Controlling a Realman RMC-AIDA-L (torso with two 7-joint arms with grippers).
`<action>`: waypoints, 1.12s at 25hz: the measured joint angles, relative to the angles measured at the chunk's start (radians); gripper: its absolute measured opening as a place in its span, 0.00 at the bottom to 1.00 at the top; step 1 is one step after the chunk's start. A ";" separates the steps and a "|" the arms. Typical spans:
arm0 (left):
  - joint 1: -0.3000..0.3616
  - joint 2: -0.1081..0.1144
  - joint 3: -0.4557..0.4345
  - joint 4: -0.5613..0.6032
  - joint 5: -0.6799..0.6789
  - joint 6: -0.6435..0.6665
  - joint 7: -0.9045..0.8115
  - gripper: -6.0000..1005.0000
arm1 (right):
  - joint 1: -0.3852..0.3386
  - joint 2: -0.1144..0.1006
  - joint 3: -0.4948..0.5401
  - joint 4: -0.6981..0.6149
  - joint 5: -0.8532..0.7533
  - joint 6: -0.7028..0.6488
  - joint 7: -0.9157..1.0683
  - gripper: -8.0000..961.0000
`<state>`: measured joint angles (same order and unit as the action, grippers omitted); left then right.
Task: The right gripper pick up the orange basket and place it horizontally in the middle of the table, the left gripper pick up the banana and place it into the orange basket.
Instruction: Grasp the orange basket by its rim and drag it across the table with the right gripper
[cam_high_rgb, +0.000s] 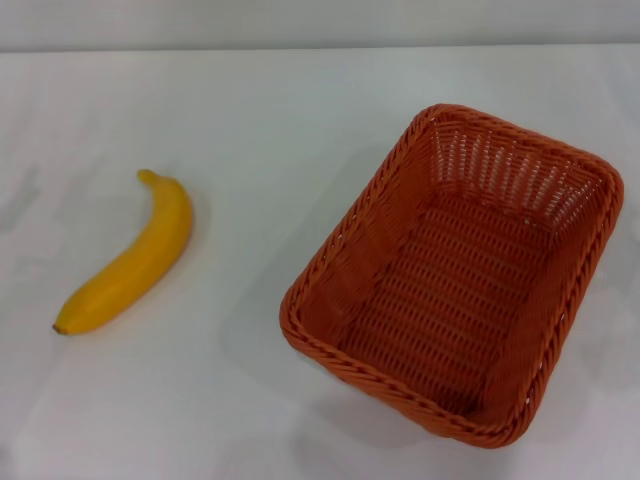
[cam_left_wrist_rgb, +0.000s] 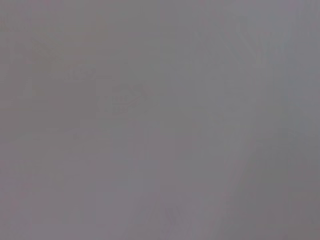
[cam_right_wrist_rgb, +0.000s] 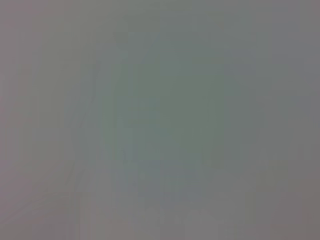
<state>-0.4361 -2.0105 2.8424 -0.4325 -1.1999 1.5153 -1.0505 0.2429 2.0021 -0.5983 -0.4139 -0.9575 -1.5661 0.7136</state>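
Woven basket, glossy banana, smooth counter.
Orange basket (cam_high_rgb: 455, 275): wicker-style weave, looks like plastic strands, braided rim, open slatted sides, ribbed woven floor, slight sheen, rough texture. Banana (cam_high_rgb: 130, 258): smooth yellow-orange skin, soft gloss, small dark tip, material unclear. Counter (cam_high_rgb: 240, 110): plain white, smooth, faintly reflective with soft shadows. Both wrist views show only a flat grey matt blur, nothing identifiable.

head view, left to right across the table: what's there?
banana → orange basket, both lying on the table, clear gap between them. Neither gripper is in view.
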 joint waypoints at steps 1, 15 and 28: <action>0.001 0.000 0.000 0.000 -0.008 -0.004 0.003 0.84 | 0.000 0.001 0.000 0.005 0.000 -0.004 0.005 0.84; 0.007 -0.016 0.000 0.003 -0.095 -0.002 0.008 0.84 | 0.001 -0.006 -0.002 0.004 -0.011 -0.013 0.007 0.83; 0.027 -0.037 0.000 0.028 -0.103 -0.027 0.018 0.84 | 0.080 -0.073 -0.037 -0.712 -0.651 0.019 0.767 0.81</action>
<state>-0.4087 -2.0472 2.8425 -0.4049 -1.3025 1.4884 -1.0324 0.3234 1.9294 -0.6353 -1.1259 -1.6082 -1.5476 1.4809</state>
